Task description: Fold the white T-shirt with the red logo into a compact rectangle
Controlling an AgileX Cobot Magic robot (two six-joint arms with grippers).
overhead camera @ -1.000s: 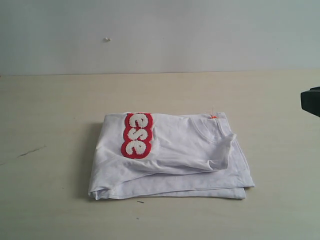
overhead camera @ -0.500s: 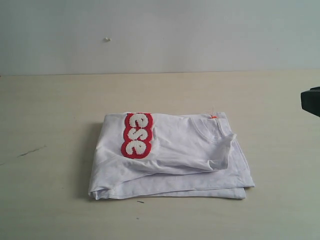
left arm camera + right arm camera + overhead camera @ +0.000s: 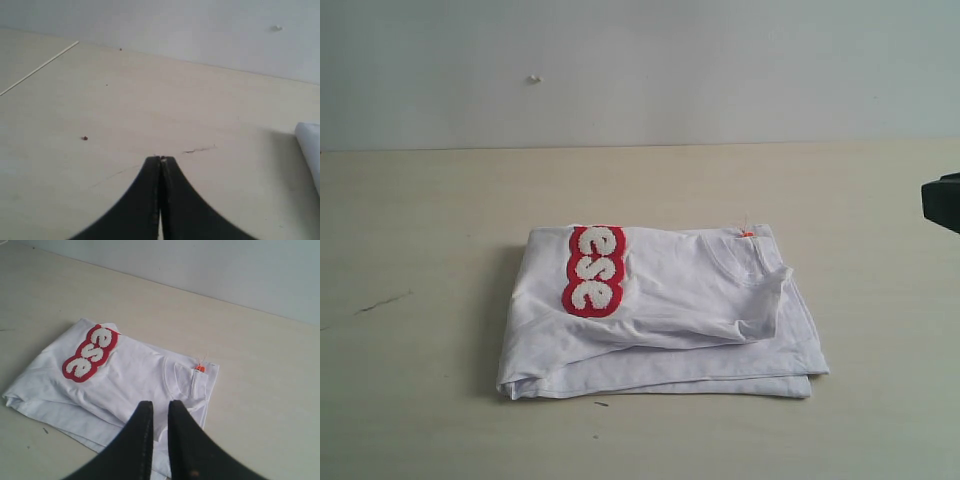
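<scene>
Roughly squared: shirt (image 3: 690,300) lies folded, both claws empty

Left claw (image 3: 160,159) has its black fingers pressed tip to tip with nothing between them, above bare table (image 3: 100,100) off the shirt's logo end; only a white edge of the shirt shows in its view. Right claw (image 3: 157,404) stands a sliver apart, gripping nothing, aimed at the shirt from its collar side without touching it. The shirt rests on the table in a layered, slightly rumpled rectangle. Its red logo (image 3: 592,272) lies on the top layer, showing the letters "ese". The collar (image 3: 735,260) sits at the opposite end, an orange tag (image 3: 747,233) at its far corner.
</scene>
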